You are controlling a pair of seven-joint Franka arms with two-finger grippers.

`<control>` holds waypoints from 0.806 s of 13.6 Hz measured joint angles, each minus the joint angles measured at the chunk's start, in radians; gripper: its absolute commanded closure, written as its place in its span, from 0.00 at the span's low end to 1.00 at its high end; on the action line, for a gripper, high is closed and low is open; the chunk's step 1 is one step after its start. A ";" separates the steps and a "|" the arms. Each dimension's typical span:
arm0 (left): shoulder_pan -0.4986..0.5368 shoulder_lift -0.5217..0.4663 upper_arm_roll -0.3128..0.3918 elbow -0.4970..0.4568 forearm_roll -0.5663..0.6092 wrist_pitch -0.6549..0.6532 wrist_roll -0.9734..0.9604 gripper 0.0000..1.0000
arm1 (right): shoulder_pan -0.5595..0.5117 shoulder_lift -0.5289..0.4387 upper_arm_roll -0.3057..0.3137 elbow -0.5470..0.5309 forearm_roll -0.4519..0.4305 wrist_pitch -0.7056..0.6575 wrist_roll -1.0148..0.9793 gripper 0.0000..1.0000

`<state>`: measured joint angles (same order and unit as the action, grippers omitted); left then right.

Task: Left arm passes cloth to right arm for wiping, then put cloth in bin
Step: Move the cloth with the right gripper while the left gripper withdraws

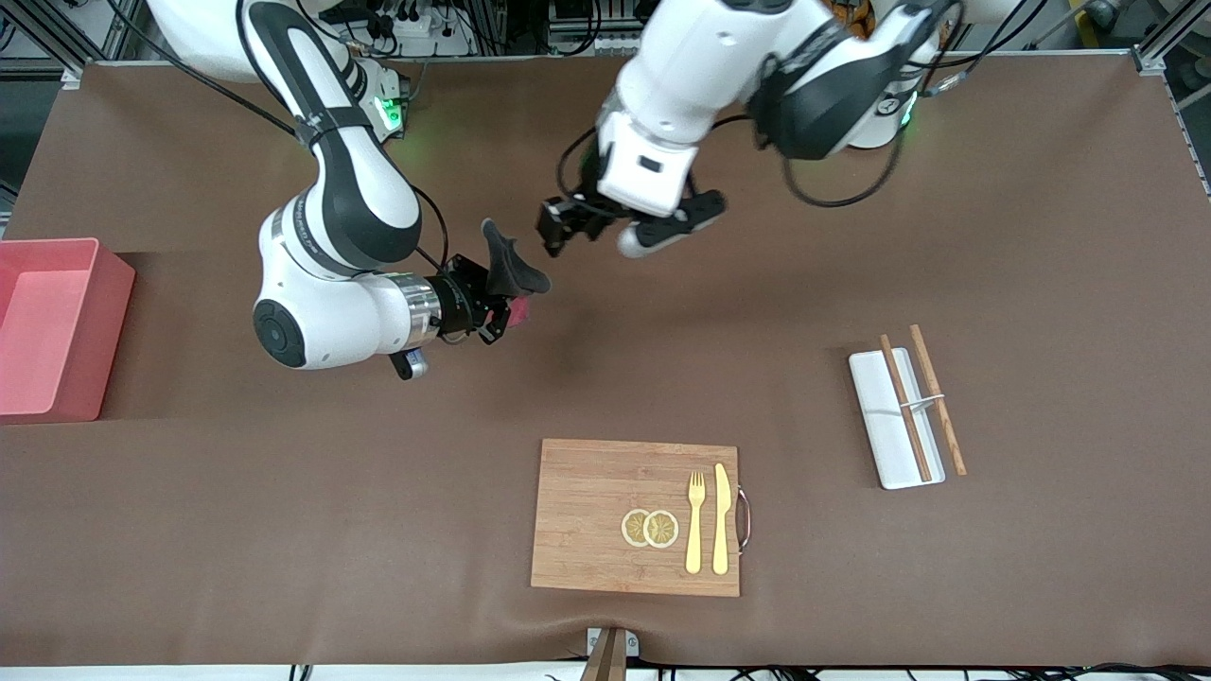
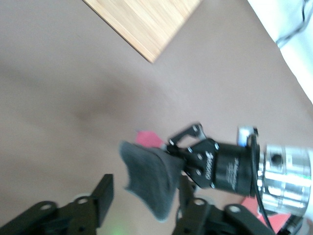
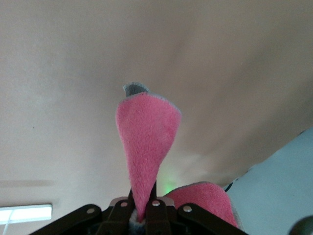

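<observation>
The cloth [image 1: 512,266], dark grey on one face and pink on the other, is held up over the brown table mat by my right gripper [image 1: 500,305], which is shut on it. In the right wrist view the pink face [image 3: 146,142] rises from the closed right gripper [image 3: 144,211]. My left gripper [image 1: 556,230] hovers beside the cloth's free end, open. In the left wrist view the grey flap [image 2: 151,174] hangs between the spread left fingers [image 2: 101,198] without being pinched, while the right gripper [image 2: 188,155] grips its other end. The pink bin [image 1: 114,274] stands at the right arm's end of the table.
A wooden cutting board [image 1: 587,492] with a fork [image 1: 695,520], a knife [image 1: 721,515] and two lemon slices [image 1: 650,528] lies nearer the front camera. A narrow white tray [image 1: 875,397] with chopsticks [image 1: 937,397] sits toward the left arm's end.
</observation>
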<state>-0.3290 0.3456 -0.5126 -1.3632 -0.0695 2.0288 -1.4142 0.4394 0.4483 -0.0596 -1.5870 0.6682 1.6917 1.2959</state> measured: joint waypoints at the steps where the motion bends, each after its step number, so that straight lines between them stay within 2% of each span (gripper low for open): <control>1: 0.035 -0.022 0.001 0.000 0.001 -0.043 0.014 0.00 | -0.001 0.000 0.000 0.000 -0.036 0.002 -0.018 1.00; 4: 0.149 -0.072 0.004 0.001 0.001 -0.158 0.152 0.00 | -0.006 0.007 -0.002 -0.011 -0.158 0.032 -0.081 1.00; 11: 0.329 -0.100 0.006 0.000 0.057 -0.349 0.519 0.00 | -0.029 0.088 -0.004 -0.105 -0.277 0.231 -0.227 1.00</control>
<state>-0.0001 0.2455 -0.5063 -1.3633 -0.0120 1.6800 -0.8955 0.4100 0.5361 -0.0634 -1.6917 0.3915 1.9232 1.0690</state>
